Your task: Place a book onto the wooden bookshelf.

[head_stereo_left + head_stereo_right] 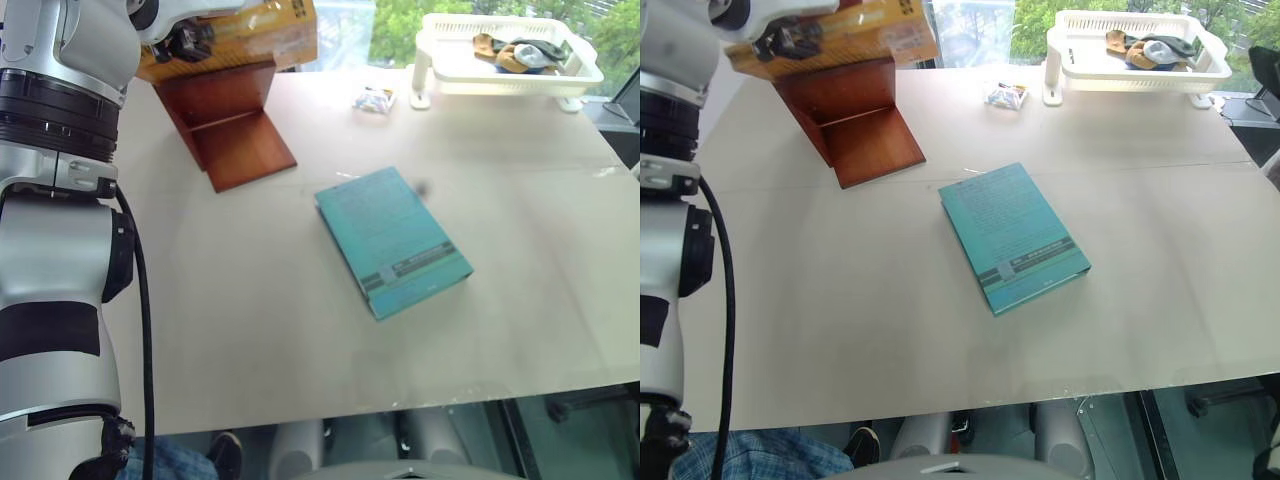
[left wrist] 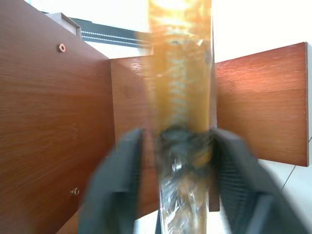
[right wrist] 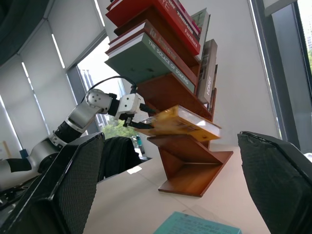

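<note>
Nearest to me on the counter (image 1: 840,330) lies the teal book (image 1: 1012,236), flat, cover up, turned a little askew, well apart from everything else. Past it, toward the far left corner, stands the wooden bookshelf (image 1: 855,125), reddish-brown, its lower steps bare.

My left hand (image 3: 137,118) is up at the bookshelf. In the left wrist view I see the fingers (image 2: 117,190) standing apart on either side of the orange-yellow book (image 2: 181,87), with each pad against the wrapped spine, so I read the left hand as closed and clamping the book. The book (image 3: 181,124) shows in the right wrist view lying nearly level, jutting out from a slanted shelf of the bookshelf (image 3: 187,161), with the left hand just at its near end. Whether the book rests fully on the shelf I cannot tell. Above it the shelves carry other books (image 3: 151,34), red and grey-green, stacked on a slant.

My right hand (image 3: 175,190) is open, its two dark fingers (image 3: 73,185) wide apart with nothing between them, pointing toward the bookshelf from the side.

At the far right of the counter sits a white basket rack (image 1: 1130,62) with a few small things in it. A small wrapped packet (image 1: 1005,95) lies near its left foot.
</note>
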{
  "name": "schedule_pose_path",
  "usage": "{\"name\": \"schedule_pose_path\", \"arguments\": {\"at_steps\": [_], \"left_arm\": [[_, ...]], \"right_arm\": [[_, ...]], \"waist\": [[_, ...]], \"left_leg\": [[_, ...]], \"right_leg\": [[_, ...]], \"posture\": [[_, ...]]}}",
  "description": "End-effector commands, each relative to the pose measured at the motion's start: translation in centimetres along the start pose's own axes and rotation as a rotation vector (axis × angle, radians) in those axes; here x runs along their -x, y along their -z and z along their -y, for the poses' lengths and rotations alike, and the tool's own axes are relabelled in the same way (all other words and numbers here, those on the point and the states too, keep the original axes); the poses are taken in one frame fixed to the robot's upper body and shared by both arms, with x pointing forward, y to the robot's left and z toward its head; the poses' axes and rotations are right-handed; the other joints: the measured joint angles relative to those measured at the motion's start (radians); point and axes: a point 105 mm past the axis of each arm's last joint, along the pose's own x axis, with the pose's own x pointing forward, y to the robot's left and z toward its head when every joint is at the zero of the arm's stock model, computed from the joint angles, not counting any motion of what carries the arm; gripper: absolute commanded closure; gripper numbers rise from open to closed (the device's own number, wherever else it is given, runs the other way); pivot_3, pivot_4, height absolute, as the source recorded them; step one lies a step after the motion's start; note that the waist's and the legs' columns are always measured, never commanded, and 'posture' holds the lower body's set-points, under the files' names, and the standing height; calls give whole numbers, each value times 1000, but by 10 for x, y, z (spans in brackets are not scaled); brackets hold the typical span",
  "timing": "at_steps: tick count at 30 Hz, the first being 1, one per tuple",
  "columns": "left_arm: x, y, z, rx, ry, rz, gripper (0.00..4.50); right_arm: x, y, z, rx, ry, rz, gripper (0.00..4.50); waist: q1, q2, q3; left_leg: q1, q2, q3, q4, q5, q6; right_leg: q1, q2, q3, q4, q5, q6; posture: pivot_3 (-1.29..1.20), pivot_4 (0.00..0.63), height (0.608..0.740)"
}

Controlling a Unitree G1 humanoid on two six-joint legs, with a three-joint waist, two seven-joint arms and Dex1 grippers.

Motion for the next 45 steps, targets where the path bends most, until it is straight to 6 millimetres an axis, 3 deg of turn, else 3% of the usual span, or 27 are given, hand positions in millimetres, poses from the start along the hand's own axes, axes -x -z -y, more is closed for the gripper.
{"name": "schedule_pose_path", "arguments": {"at_steps": [1, 7, 14, 21, 30, 31, 33, 36, 37, 45], "left_arm": [[16, -1, -18, -13, -91, 4, 42], [17, 1, -19, -12, -99, -1, 42], [14, 9, -5, -22, -26, 20, 42], [8, -1, 9, -35, 21, 83, 42], [3, -4, -1, -37, -58, 88, 42], [2, -4, -3, -35, -66, 92, 422], [0, -4, -3, -29, -67, 94, 721], [-4, -3, -3, -20, -58, 89, 2011], [-5, -2, -4, -20, -69, 79, 2180], [-9, 5, -4, -8, -56, 49, 2180]], "right_arm": [[-3, -15, -14, 61, -88, 14, 0], [3, -17, -12, 73, -56, 17, 0], [12, -19, -14, 79, -24, 11, 0], [15, -19, -13, 86, -10, 7, 0], [19, -16, -12, 90, 5, 6, 0], [20, -16, -12, 90, 6, 5, 0], [21, -15, -12, 90, 9, 2, 0], [22, -15, -13, 94, 14, -1, 0], [23, -15, -13, 97, 18, -1, 0], [27, -17, -13, 112, 35, -1, 0]], "waist": [[0, 0, 0], [0, 0, 0], [-1, 0, 0], [0, 0, 0], [-1, 0, 0], [-1, 0, 0], [-1, 0, 0], [-1, 0, 0], [-1, 0, 0], [-1, 0, 0]], "left_leg": [[0, 0, 0, 0, 0, 0], [0, 0, 1, 2, 0, 0], [0, 0, 2, 2, 0, 0], [0, 0, 3, 3, 0, 0], [0, 0, 3, 3, 0, 0], [0, 0, 3, 3, 0, 0], [0, 0, 3, 3, 0, 0], [0, 0, 3, 3, 0, 0], [0, 0, 3, 3, 0, 0], [0, 0, 3, 3, 0, 0]], "right_leg": [[0, 0, 0, 0, 0, 0], [-1, 0, 1, 4, 0, 0], [-3, 0, 3, 6, 0, 0], [-3, 0, 3, 7, 0, 0], [-3, 0, 3, 7, 0, 0], [-3, 0, 3, 7, 0, 0], [-3, 0, 3, 7, 0, 0], [-3, 0, 3, 7, 0, 0], [-3, 0, 3, 7, 0, 0], [-3, 0, 3, 7, 0, 0]], "posture": [[0, 150, 740], [0, 150, 740], [0, 150, 740], [0, 150, 740], [0, 150, 740], [0, 150, 740], [0, 150, 740], [0, 150, 740], [0, 150, 740], [0, 150, 740]]}}
